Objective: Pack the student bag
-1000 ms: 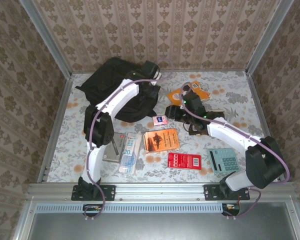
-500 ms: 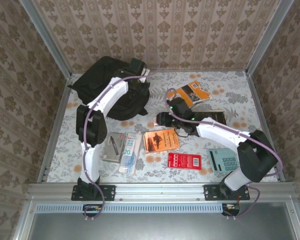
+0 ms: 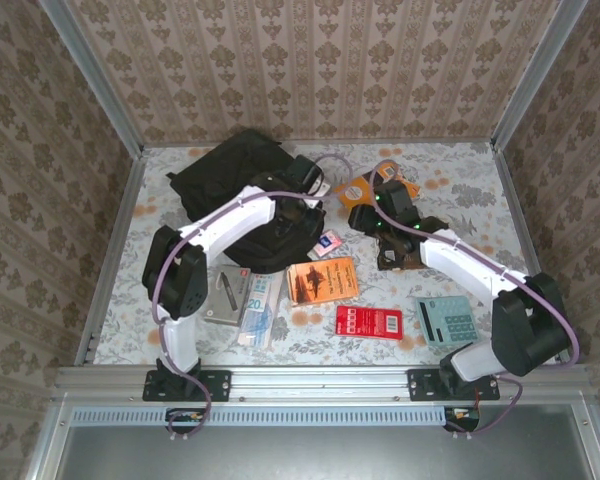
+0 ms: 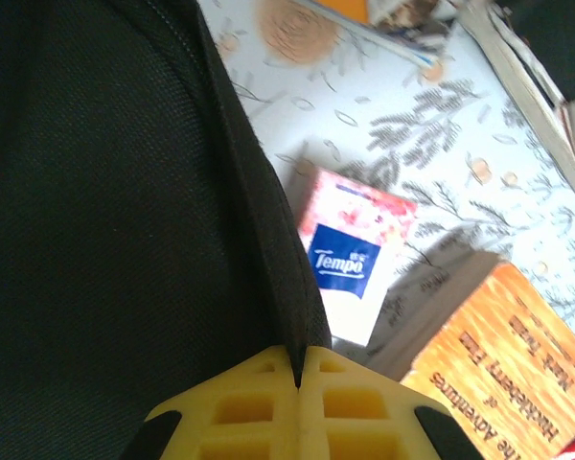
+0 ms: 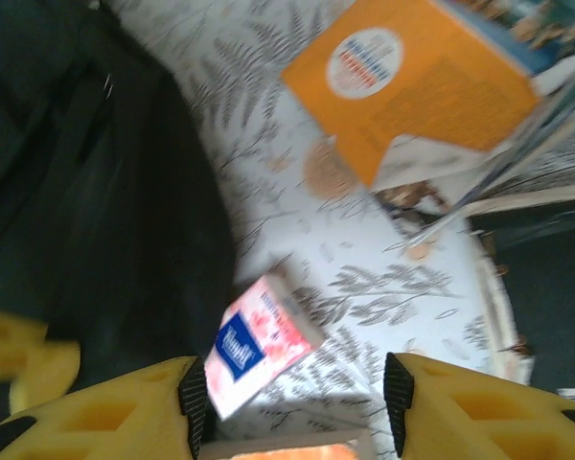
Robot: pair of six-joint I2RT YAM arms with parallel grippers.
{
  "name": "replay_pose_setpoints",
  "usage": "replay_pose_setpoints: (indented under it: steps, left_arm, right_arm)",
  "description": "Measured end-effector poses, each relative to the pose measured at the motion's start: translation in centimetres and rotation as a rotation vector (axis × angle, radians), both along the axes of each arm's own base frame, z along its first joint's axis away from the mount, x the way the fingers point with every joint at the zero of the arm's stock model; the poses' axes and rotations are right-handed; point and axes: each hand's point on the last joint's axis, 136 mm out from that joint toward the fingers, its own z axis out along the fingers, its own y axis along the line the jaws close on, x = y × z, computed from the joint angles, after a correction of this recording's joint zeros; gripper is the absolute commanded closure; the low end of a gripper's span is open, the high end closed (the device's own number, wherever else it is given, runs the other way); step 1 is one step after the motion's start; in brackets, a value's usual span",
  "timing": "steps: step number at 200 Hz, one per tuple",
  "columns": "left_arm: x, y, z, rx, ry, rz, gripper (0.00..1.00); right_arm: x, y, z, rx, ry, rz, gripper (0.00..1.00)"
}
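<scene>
At table [image 3: 470,185] centre: left claw [image 4: 298,369] pinched shut on student bag [image 4: 105,192]; right claw [image 5: 292,402] half-spread, empty, over tissue pack [image 5: 259,343]. Lift your bag edge first.

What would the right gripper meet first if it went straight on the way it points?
Most likely the tissue pack, which lies just ahead between the open fingers of the right gripper, beside the bag. Depth is hard to judge.
</scene>
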Motion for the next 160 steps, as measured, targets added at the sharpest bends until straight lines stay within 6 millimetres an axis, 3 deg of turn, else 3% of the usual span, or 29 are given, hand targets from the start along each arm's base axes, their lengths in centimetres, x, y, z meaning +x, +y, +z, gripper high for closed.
replay_pose_setpoints:
  steps: [13,29,48,69,94,110,126,139,160]
  left_arm:
    - [-0.9,-0.2,-0.1,0.004,0.001,-0.013,0.92]
    - [-1.7,-0.4,0.0,0.003,0.004,-0.016,0.69]
    - [-2.1,-0.5,0.7,-0.011,0.002,-0.005,0.54]
    - [-2.4,-0.1,2.6,-0.049,-0.021,0.020,0.47]
    - [-2.2,1.9,6.7,-0.144,-0.076,0.104,0.46]
    - [-1.5,5.3,9.1,-0.217,-0.105,0.231,0.45]
    - [-0.2,10.5,10.3,-0.282,-0.123,0.424,0.42]
    - [0.5,15.3,9.9,-0.310,-0.124,0.596,0.41]
    - [0.5,22.5,6.8,-0.301,-0.070,0.874,0.41]
  right_arm:
    - [0.8,-1.2,0.8,0.009,-0.013,-0.039,0.43]
    - [1.7,-2.2,2.1,0.016,-0.032,-0.069,0.42]
    - [3.4,-1.7,4.1,0.023,-0.058,-0.052,0.41]
    - [6.0,0.4,5.5,0.059,-0.072,0.006,0.41]
    - [8.2,3.1,4.4,0.105,-0.029,0.098,0.41]
    - [9.0,4.6,2.7,0.132,0.024,0.149,0.41]
    - [9.5,6.1,1.0,0.150,0.076,0.201,0.41]
    - [9.7,7.2,-0.1,0.156,0.110,0.243,0.41]
    - [9.3,9.0,-1.2,0.155,0.142,0.304,0.42]
